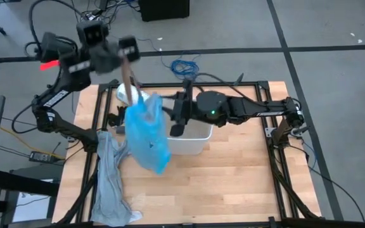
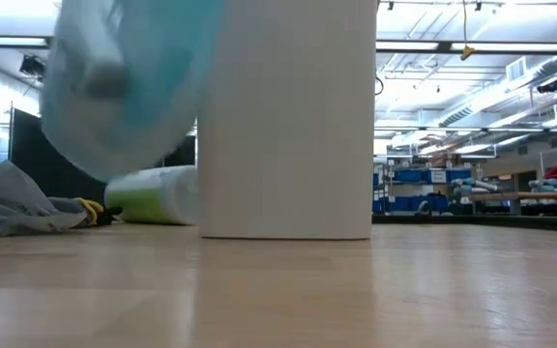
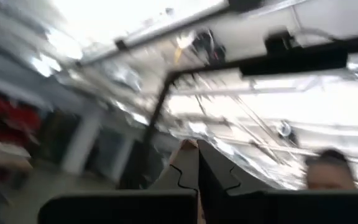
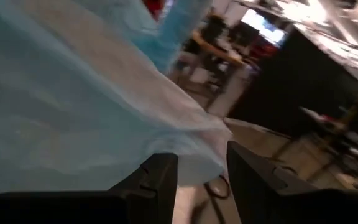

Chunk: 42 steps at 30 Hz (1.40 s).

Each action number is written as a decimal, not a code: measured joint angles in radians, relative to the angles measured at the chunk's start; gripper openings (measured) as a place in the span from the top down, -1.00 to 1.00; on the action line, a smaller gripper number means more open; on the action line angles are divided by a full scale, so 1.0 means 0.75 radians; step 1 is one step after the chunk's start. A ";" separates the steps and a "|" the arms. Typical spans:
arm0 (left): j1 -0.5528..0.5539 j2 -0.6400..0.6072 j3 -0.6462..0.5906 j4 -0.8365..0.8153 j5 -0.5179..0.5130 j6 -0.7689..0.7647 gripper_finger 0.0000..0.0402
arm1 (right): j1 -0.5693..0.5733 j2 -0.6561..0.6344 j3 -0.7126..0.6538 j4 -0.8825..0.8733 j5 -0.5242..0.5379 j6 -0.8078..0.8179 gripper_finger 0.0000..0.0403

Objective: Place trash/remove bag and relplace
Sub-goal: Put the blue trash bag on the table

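The floor (image 1: 334, 95) is grey with dark lines across it. A blue cable (image 1: 184, 66) lies coiled on it. Far back, long ceiling lights (image 2: 472, 46) shine over blue bins (image 2: 424, 176) on shelves.

Bin (image 1: 192, 140) mid-table in the high view, slightly above centre. Bag (image 1: 147, 133) hanging just left of it, overlapping its left rim, held up from above by left gripper (image 1: 134, 87). Right gripper (image 1: 177, 120) at the bin's upper-left rim, just right of the bag; contact with the bag unclear. Limp sheet (image 1: 109, 183) on the table (image 1: 233, 183) at lower left. Roll (image 2: 153, 195) lying behind the bin, left, in the low view.
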 joint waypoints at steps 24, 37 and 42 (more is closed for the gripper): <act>0.693 0.186 0.159 -0.247 0.005 0.402 0.97 | 0.041 -0.048 0.001 0.072 0.535 -0.072 0.40; 0.693 0.357 0.157 -0.265 0.495 0.204 0.97 | 0.065 -0.048 0.001 0.044 0.591 -0.071 0.33; 0.695 0.416 0.142 -0.339 0.549 0.201 0.96 | 0.024 -0.048 0.001 0.047 0.649 -0.076 0.27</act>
